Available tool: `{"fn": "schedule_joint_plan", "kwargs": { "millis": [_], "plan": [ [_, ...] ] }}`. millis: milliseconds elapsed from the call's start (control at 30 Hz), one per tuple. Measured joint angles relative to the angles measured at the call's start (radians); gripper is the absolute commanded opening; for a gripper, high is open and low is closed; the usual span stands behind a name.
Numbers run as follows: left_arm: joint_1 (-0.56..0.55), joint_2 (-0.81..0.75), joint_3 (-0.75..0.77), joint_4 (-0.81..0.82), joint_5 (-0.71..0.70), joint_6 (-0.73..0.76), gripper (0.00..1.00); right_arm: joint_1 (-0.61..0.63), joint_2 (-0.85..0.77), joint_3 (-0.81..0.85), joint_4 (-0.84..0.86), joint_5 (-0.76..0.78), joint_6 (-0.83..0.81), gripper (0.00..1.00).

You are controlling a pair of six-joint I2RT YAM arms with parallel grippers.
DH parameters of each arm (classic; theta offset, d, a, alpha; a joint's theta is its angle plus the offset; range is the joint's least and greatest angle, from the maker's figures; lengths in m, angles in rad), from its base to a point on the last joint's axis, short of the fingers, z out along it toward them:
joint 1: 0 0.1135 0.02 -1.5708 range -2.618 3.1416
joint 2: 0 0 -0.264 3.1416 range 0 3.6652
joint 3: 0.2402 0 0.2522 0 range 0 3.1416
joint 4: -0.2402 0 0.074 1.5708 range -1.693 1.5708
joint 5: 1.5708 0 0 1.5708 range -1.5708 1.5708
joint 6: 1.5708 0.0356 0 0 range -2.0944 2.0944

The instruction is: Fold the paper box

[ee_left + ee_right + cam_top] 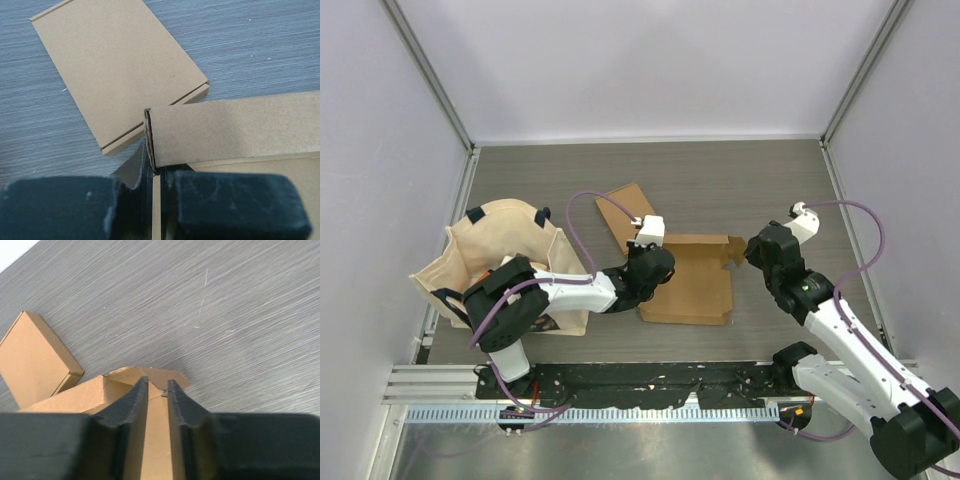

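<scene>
The paper box (692,282) lies in the middle of the table as a brown cardboard sheet, partly folded. One of its side walls (235,130) stands upright. My left gripper (655,270) is at the box's left end. In the left wrist view this gripper (159,170) is shut on the end of that upright wall, and the wall's edge runs down into the thin slit between the fingers. My right gripper (752,250) is at the box's far right corner. In the right wrist view its (158,382) jaws stand slightly apart over the cardboard, with a small corner flap (172,376) just past the tips.
A second flat piece of cardboard (623,215) lies just behind the box, towards the left. A beige cloth bag (500,255) sits at the left beside the left arm. White walls and metal posts enclose the table, and a rail (620,380) runs along its near edge.
</scene>
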Motion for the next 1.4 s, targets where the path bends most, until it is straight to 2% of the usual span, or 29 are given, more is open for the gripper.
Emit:
{"fn": "schedule_joint_plan", "kwargs": {
  "millis": [167, 567, 733, 1000, 1133, 1233, 1300, 1400],
  "plan": [
    [0.0, 0.0, 0.0, 0.0, 0.0, 0.0, 0.0, -0.001, -0.022, 0.035, -0.056, 0.04, -0.074, 0.4],
    [0.0, 0.0, 0.0, -0.001, 0.0, 0.0, 0.0, -0.001, 0.123, 0.054, -0.03, 0.0, -0.266, 0.38],
    [0.0, 0.0, 0.0, -0.001, 0.0, 0.0, 0.0, -0.001, 0.11, 0.054, 0.001, -0.015, -0.308, 0.4],
    [0.0, 0.0, 0.001, -0.003, 0.001, 0.0, 0.0, -0.001, -0.001, 0.054, 0.012, -0.021, -0.342, 0.41],
    [0.0, 0.001, 0.003, -0.005, 0.001, 0.0, 0.0, -0.011, 0.023, 0.054, 0.027, -0.06, -0.358, 0.4],
    [0.0, 0.001, 0.004, -0.008, 0.001, 0.0, 0.0, -0.021, 0.095, 0.054, 0.042, -0.117, -0.372, 0.33],
    [0.0, 0.001, 0.005, -0.009, 0.001, 0.0, 0.0, -0.023, 0.139, 0.054, 0.041, -0.14, -0.378, 0.2],
    [0.0, 0.001, 0.005, -0.01, 0.001, 0.0, 0.0, -0.023, 0.167, 0.054, 0.041, -0.168, -0.385, 0.1]
  ]
}}
